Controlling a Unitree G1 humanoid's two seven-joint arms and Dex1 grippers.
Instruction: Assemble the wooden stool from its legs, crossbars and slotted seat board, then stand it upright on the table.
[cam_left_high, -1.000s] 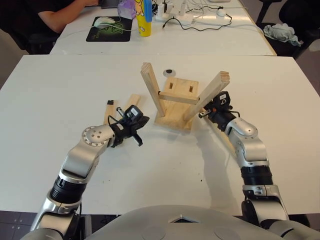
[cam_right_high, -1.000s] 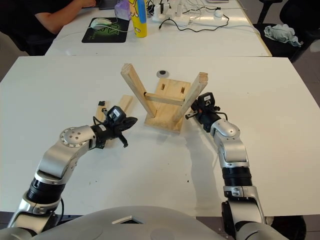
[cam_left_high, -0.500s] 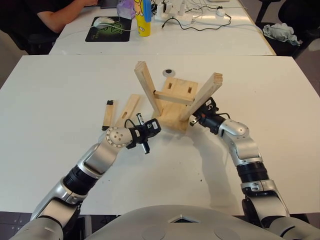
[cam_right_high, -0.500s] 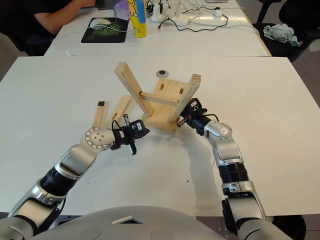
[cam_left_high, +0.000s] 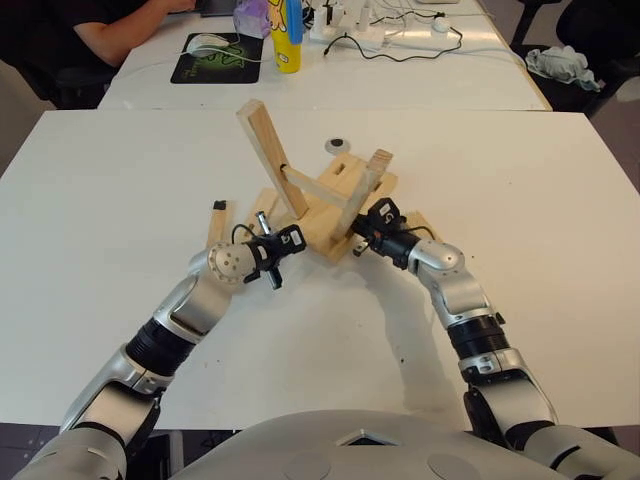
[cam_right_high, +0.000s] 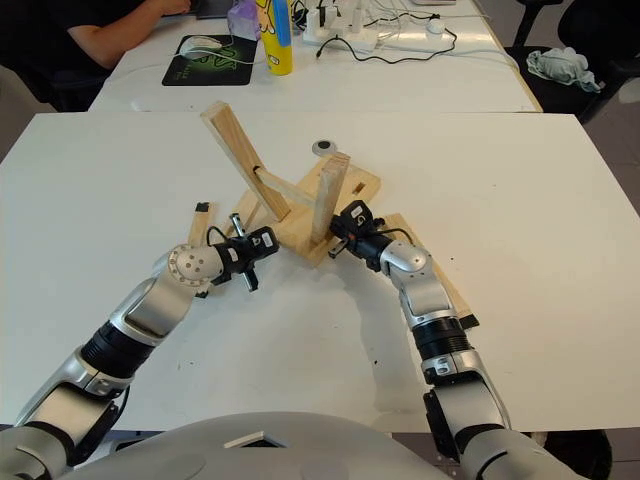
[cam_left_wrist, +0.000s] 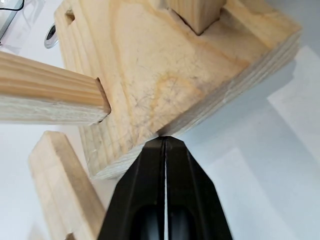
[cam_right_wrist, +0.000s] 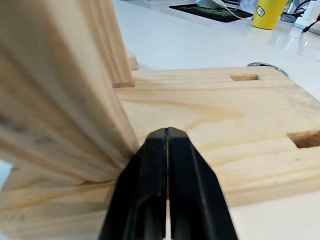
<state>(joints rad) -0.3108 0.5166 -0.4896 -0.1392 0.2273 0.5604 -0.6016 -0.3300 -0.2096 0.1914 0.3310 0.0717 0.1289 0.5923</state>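
half-built stool (cam_left_high: 320, 195) lies upside down on the table (cam_left_high: 120, 180): seat board (cam_left_wrist: 150, 65) carrying two legs and a crossbar (cam_left_high: 318, 186), further slots unfilled, a loose leg (cam_right_high: 201, 218) lying near on the left. judged step: steadying and turning the board by pushing, not gripping. recommend low, gentle, opposed pushes so the board neither slides nor levers a fitted leg out of its slot. left gripper (cam_left_wrist: 164, 142): jaws clenched, holding nothing, tips touching the board's lower edge. right gripper (cam_right_wrist: 166, 134): jaws clenched, holding nothing, tips at the joint where the near leg (cam_right_wrist: 60, 90) meets the board.
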